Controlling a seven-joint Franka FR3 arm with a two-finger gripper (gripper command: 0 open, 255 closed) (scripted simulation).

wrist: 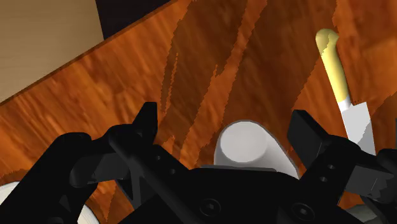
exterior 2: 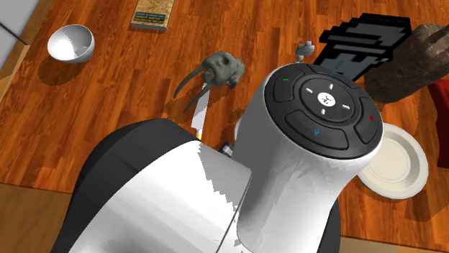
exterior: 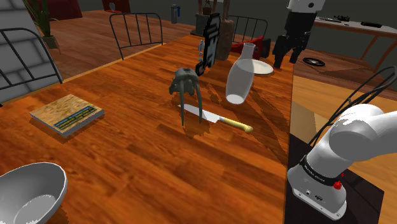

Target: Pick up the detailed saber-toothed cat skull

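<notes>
Near the middle of the reddish wooden table, the grey-green saber-toothed cat skull stands propped on its two long curved fangs. This raises the cranium, so it looks easy to take from above. Just beside the fangs lies a steel-bladed kitchen knife with a yellow handle. A white narrow-necked vase stands between the skull and the all-black two-finger gripper, which hangs high over the table's edge with its fingers spread and nothing between them. Reaching the skull likely means passing over the vase, so height matters.
</notes>
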